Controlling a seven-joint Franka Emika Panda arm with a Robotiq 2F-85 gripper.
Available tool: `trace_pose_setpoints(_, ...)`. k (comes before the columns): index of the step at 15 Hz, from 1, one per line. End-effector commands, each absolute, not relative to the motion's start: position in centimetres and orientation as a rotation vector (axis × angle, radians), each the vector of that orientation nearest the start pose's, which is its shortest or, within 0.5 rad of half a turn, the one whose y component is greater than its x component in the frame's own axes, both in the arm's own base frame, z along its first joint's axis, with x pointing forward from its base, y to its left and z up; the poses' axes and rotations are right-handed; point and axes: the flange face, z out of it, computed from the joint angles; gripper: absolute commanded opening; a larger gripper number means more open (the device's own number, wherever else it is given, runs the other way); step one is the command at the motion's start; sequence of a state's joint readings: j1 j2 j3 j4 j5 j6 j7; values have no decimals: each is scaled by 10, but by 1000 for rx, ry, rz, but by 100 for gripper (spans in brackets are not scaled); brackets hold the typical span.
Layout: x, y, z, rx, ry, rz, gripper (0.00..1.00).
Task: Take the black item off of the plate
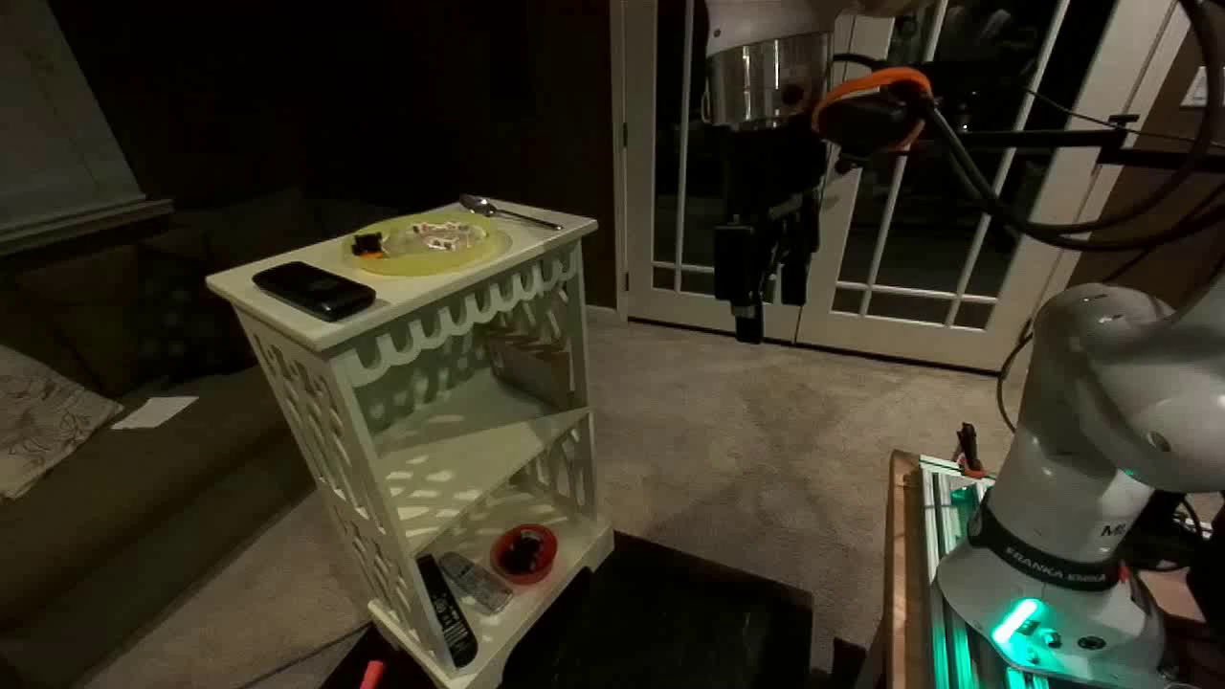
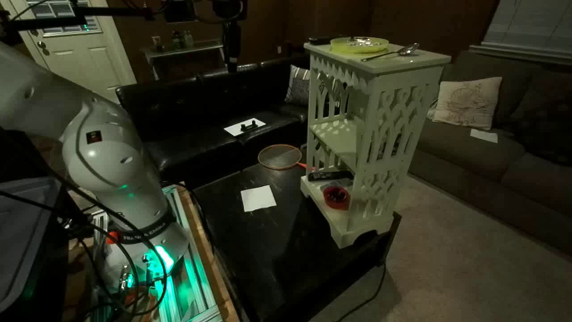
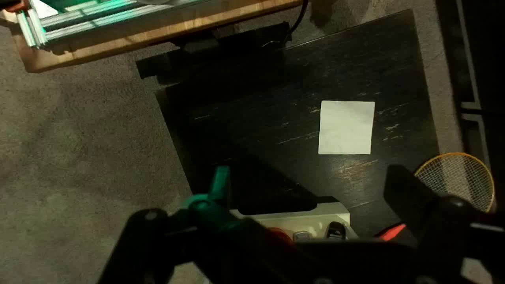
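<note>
Your claw is spread wide and holds nothing, well apart from the yellow plate. The small black thing sits on that plate, near its rim. If you come in too low, you could knock the spoon; if you pinch the rim, the plate could tip.

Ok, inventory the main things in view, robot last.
stand: one, white, on low table
low table: one, black, under stand
plate: one, pale yellow, on stand
black item: one, black, on plate
shiny item: one, silvery, on plate
spoon: one, silver, on stand
oblong item: one, black, on stand
remotes: two, black and grey, bottom shelf
bowl: one, red, bottom shelf
racket: one, orange-rimmed, at low table's edge
papers: three, white, low table and sofas
sofas: two, dark, background
gripper: one, black, open in midair
arm: one, white, beside low table
</note>
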State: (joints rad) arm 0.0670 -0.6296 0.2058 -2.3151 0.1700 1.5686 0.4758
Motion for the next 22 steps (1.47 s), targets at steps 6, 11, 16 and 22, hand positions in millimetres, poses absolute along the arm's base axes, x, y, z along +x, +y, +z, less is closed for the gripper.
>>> trace_pose_setpoints(6,334,127,557,-3097,449,189,100)
trace_pose_setpoints(11,373,155,600,-3084,645,-145,100)
trace_pose_setpoints(16,432,180,648,-3268,518,-523,100)
trace_pose_setpoints(22,468,174,659,-3341,269,-583,100)
